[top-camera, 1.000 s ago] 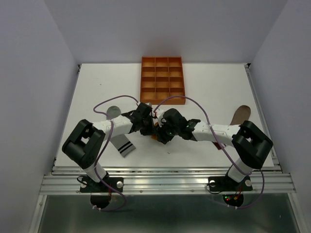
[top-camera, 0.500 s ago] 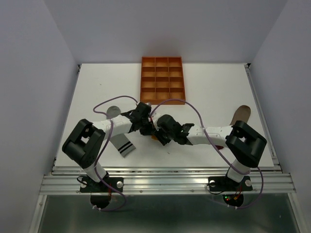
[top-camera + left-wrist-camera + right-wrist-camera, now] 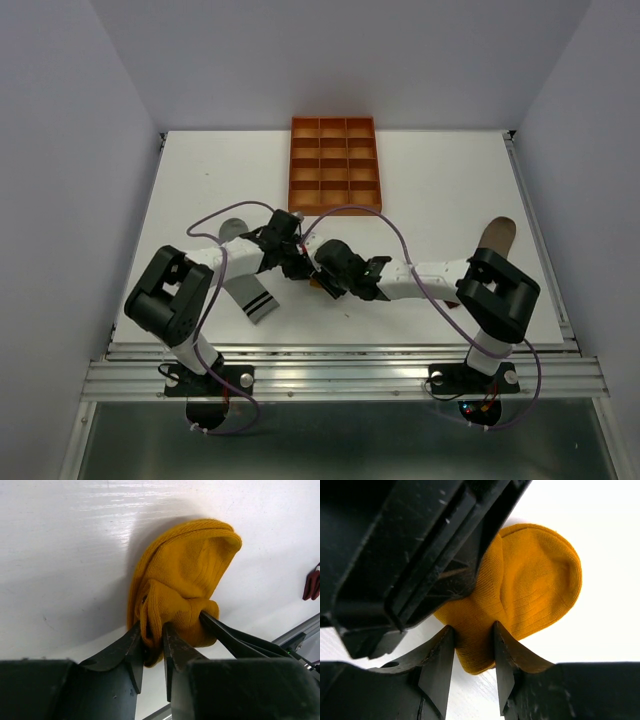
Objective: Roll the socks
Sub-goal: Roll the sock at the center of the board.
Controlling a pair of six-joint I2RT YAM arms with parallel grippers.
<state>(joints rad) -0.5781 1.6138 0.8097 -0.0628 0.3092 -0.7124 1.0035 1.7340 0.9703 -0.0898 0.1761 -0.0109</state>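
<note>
The mustard yellow sock (image 3: 190, 580) is bunched into a lump on the white table, mostly hidden under both wrists in the top view (image 3: 315, 283). My left gripper (image 3: 152, 642) is shut on a fold of it. My right gripper (image 3: 472, 640) is shut on another fold of the same sock (image 3: 535, 585), and its fingers (image 3: 225, 632) show in the left wrist view. The grey sock with black-white stripes (image 3: 250, 292) lies flat at the left. The taupe-brown sock (image 3: 493, 238) lies at the right, partly under my right arm.
The orange compartmented tray (image 3: 335, 165) stands at the back middle of the table. Purple cables loop over both arms. The metal rail (image 3: 340, 375) runs along the table's near edge.
Both grippers have shifted a little to the left with the yellow sock between them. The right arm has stretched further left.
</note>
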